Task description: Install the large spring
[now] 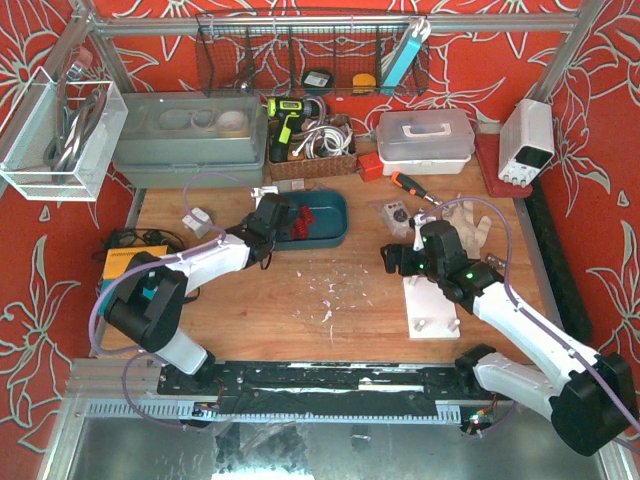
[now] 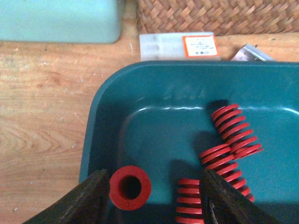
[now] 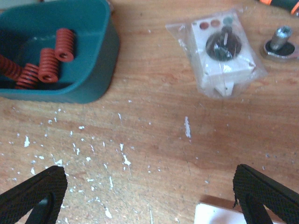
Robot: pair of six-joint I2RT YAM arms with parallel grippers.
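Red spring sits end-on, bore facing left tool.

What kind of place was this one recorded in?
Probably a workshop bench rigged for robot assembly trials: a wooden table with a drill, a power supply and a tray of red springs.

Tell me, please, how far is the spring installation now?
Done: nothing yet; the white plate carries no spring. In hand: the left hand straddles an upright red spring in the teal tray, not gripped yet. Left: lift, carry, install. The right hand hangs open.
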